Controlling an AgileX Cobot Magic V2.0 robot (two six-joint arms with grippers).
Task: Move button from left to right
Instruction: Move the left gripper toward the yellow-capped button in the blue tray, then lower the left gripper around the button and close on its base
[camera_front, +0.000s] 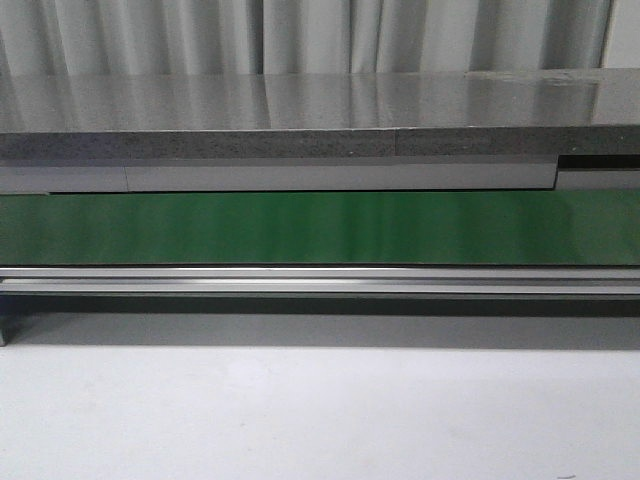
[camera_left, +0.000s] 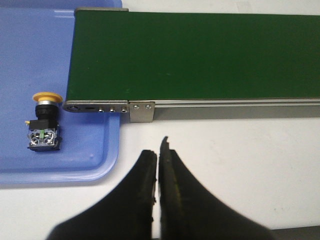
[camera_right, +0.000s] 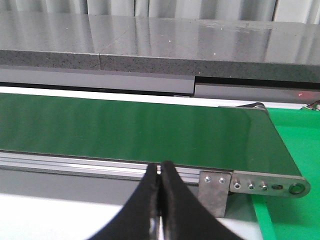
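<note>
Button: small push-button (camera_left: 44, 122) with yellow-orange round cap and black boxy body, lying on its side on the blue plastic tray (camera_left: 95, 150), just beside the green conveyor belt (camera_left: 200, 55).
Left gripper (camera_left: 158, 155): black fingers pressed together, empty, well apart from the button.
Right gripper (camera_right: 160, 172): fingers together, empty.
Risk: the lying, round-capped button may roll or slip from a pinch.
Writing: none legible.
</note>
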